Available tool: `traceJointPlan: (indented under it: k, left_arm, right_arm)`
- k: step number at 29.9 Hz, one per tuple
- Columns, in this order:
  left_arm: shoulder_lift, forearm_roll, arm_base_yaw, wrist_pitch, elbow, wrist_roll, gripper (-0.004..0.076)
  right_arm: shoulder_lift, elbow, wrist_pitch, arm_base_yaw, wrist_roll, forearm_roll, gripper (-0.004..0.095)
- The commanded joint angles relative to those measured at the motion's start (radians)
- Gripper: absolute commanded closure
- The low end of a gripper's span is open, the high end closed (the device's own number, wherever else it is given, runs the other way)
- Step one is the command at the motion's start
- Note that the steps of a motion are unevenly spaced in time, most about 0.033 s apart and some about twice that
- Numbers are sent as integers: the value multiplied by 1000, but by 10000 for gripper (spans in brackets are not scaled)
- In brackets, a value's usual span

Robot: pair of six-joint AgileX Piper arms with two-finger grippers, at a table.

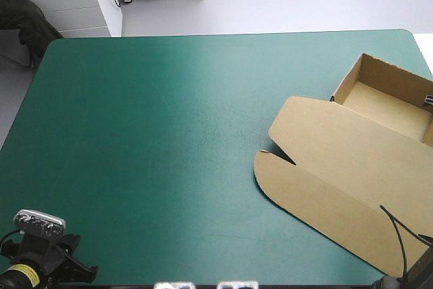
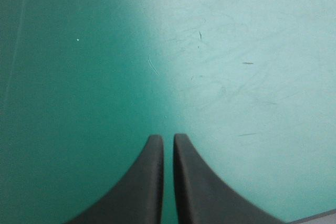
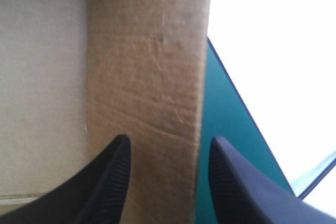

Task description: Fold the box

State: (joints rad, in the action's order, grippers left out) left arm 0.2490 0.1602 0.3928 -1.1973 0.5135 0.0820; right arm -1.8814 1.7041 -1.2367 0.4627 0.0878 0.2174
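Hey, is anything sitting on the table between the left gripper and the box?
Nothing visible. Only bare teal-green cover lies between the left gripper, at the near left corner, and the box on the right side.

The box (image 1: 338, 160) lies on the tabletop (image 1: 169, 133), well apart from the left hand (image 2: 168, 137), which hangs over bare tabletop. One upright box wall (image 3: 147, 77) stands between the right hand's (image 3: 168, 142) parted fingers (image 3: 107, 182), with the tabletop's edge just beside.

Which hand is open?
The right hand: its fingers stand apart, with board of the box between them. The left hand is shut over the teal-green cover.
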Motion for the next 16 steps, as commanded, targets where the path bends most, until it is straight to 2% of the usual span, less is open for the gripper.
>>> traceJointPlan:
  k: [1,7,11,16]
  left_arm:
    - [13,3,4,53,24,3,684]
    - [13,3,4,53,24,3,684]
    - [13,3,4,53,24,3,684]
    - [13,3,4,53,24,-2,684]
  right_arm:
    - [68,29,-11,6,-11,52,460]
    - [139,29,-11,6,-13,19,467]
    - [224,29,-11,6,-96,-52,467]
    - [340,27,-11,6,-101,-142,493]
